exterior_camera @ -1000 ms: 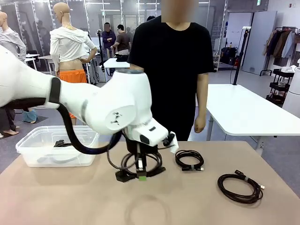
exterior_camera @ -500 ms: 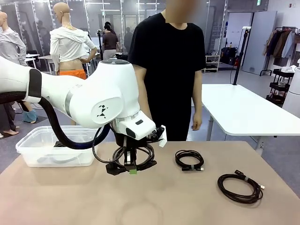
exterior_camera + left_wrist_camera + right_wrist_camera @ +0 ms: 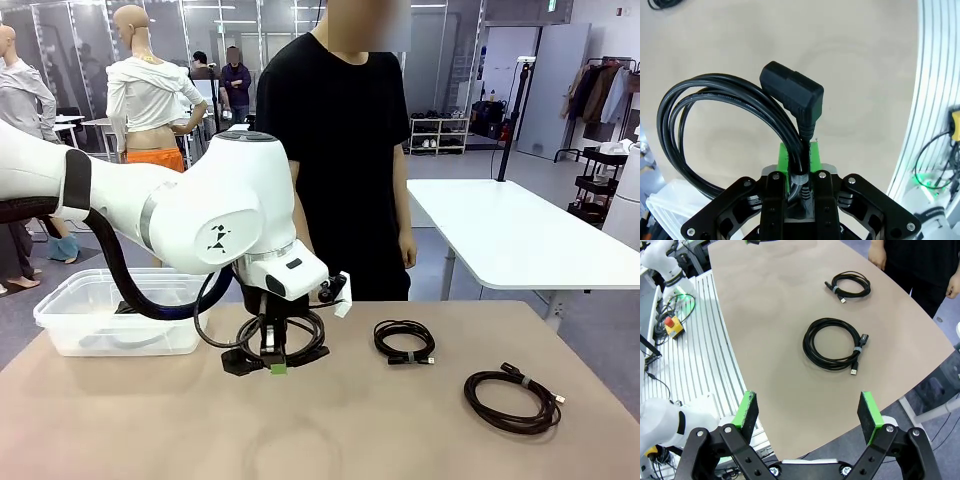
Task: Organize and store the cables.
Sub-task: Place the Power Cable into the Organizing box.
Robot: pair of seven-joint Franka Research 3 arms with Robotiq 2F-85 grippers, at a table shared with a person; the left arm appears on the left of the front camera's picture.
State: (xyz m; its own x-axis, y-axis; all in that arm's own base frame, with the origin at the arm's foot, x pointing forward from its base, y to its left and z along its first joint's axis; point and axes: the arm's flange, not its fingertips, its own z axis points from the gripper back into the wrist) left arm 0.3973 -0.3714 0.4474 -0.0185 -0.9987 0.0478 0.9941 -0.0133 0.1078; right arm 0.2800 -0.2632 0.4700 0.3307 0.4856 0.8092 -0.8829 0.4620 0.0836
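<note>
The left fingers [image 3: 277, 366] were clamped tight on a coiled cable [image 3: 312, 345], pinching it just behind its angled plug [image 3: 795, 95]. That grip kept the loops bunched beside them and clear of the counter [image 3: 150, 430], probably for carrying to the clear bin [image 3: 60, 322] off to their side, where another cord [image 3: 128, 306] lay. The right fingers [image 3: 747, 410] stood wide and empty. Ahead of them lay a nearer coil [image 3: 832, 344] and a farther coil [image 3: 850, 284], likely next.

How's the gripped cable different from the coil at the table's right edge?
The gripped cable is clamped in the left gripper, off the table; the right coil lies flat. The gripped cable has a chunky angled plug; the right coil has slim ones. Both are black coils.
</note>
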